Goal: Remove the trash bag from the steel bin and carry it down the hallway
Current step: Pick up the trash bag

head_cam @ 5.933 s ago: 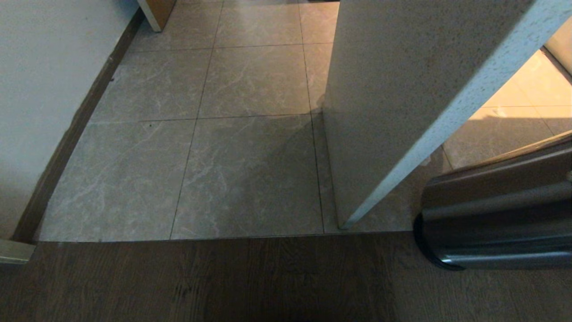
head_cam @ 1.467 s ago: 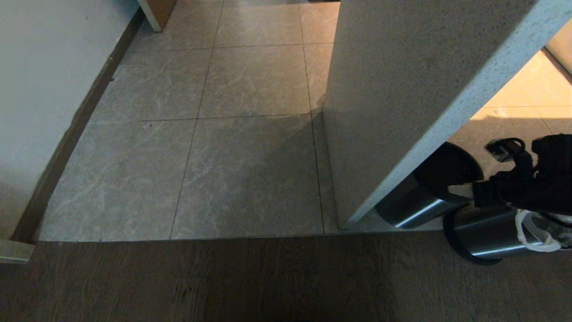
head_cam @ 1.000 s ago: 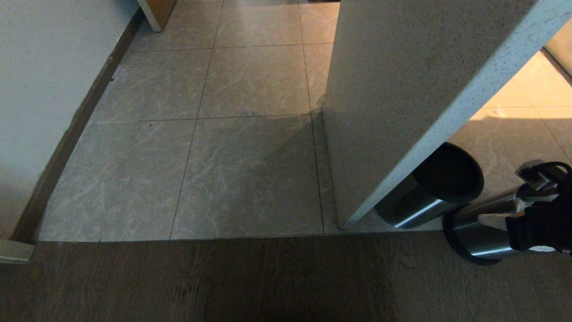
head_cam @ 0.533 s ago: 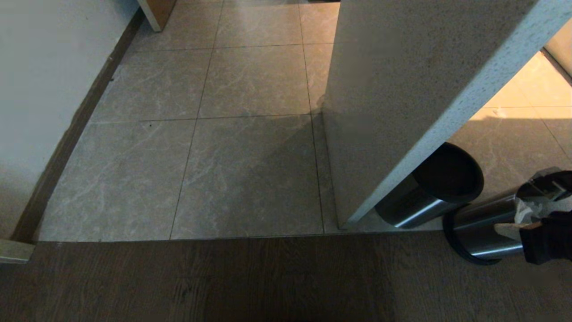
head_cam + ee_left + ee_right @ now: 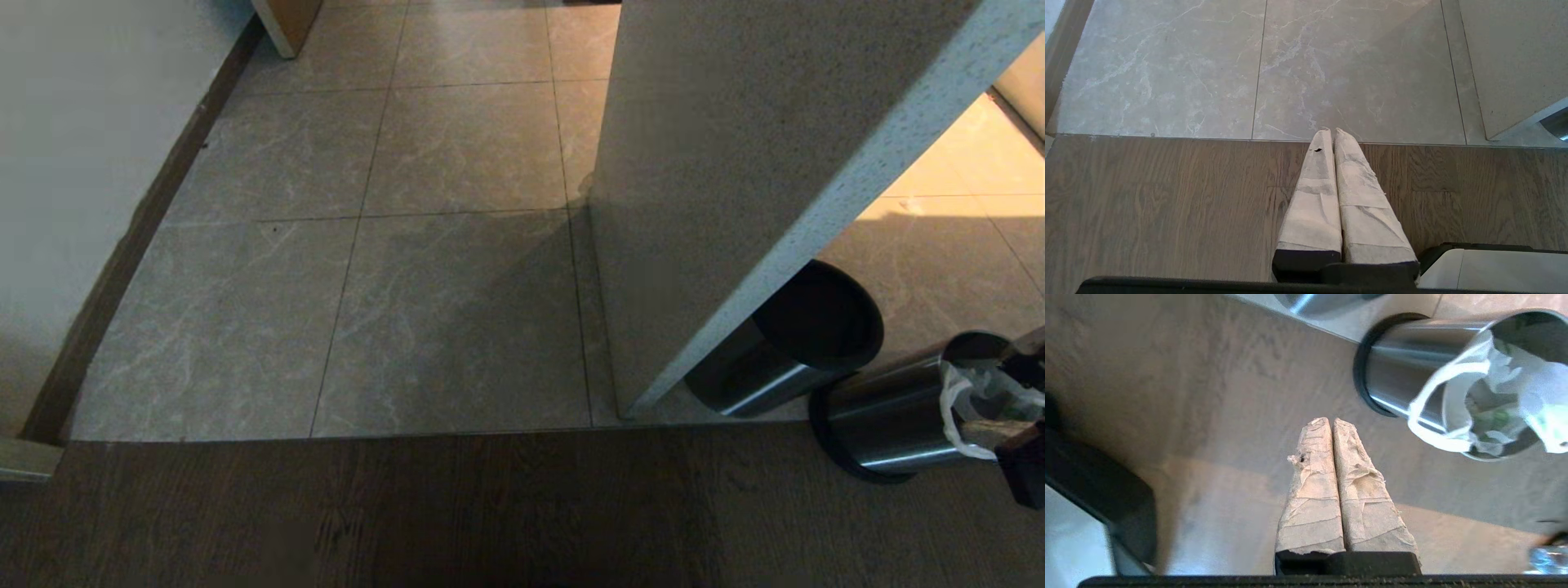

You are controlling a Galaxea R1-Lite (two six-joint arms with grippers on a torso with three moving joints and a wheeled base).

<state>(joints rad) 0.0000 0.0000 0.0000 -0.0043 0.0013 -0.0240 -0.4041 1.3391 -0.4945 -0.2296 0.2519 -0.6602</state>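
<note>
The bag (image 5: pixel 1474 404) sat in the bin (image 5: pixel 886 420) at near right, one handle draped over the rim, easy to hook. The right gripper (image 5: pixel 1333 424) hung beside the bin, clenched on nothing. The left gripper (image 5: pixel 1333 132), also clenched and empty, was parked over the floor.
</note>
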